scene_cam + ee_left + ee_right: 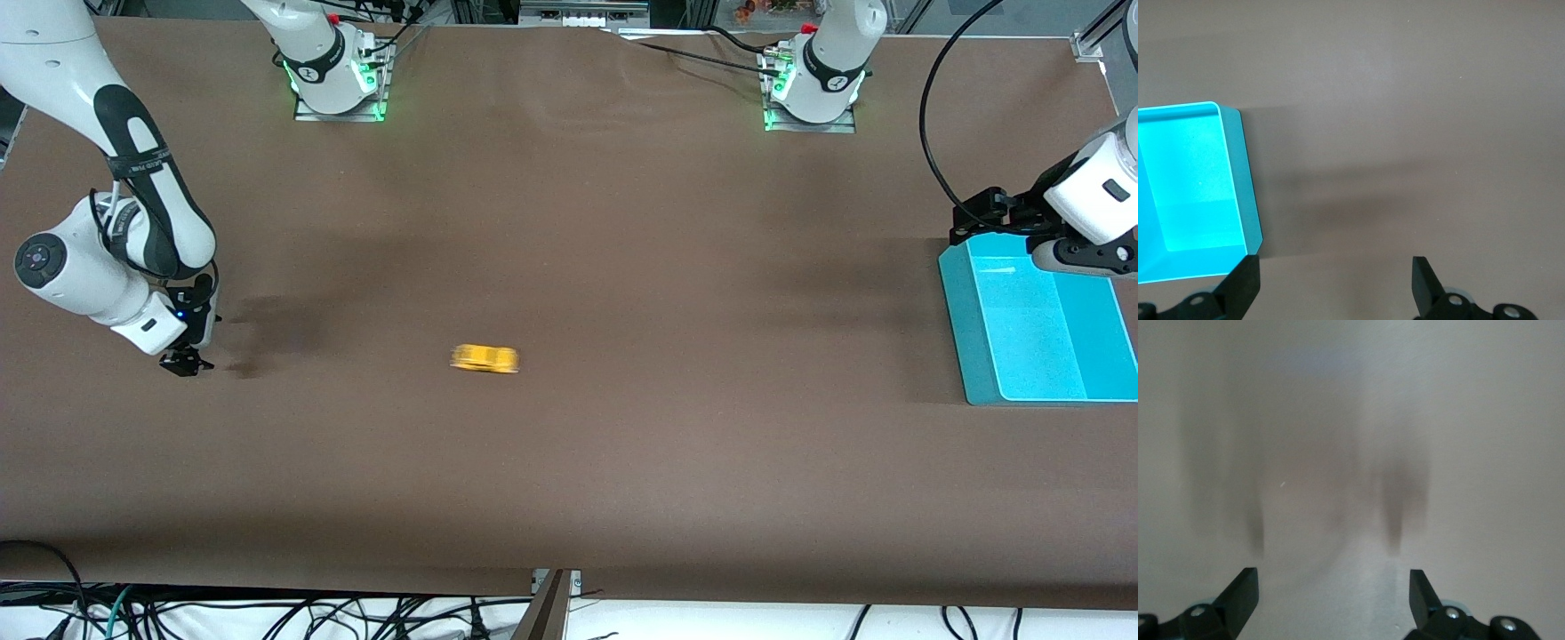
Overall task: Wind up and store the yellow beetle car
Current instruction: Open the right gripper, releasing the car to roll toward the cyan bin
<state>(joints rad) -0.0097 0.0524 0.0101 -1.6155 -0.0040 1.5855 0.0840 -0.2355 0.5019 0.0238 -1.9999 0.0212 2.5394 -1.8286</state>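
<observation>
The yellow beetle car [484,358] sits on the brown table near its middle, blurred along its length as it rolls. My right gripper [185,362] is open and empty just above the table at the right arm's end, apart from the car; its wrist view [1331,593] shows only bare table. My left gripper [982,218] is open and empty by the rim of the turquoise bin [1036,329]. The left wrist view [1336,283] shows the bin [1191,187] beside one finger [1241,287]. The car shows in neither wrist view.
The turquoise bin stands empty at the left arm's end of the table. A black cable [933,133] loops above the table near the left arm. The table's front edge [569,591] has cables hanging below it.
</observation>
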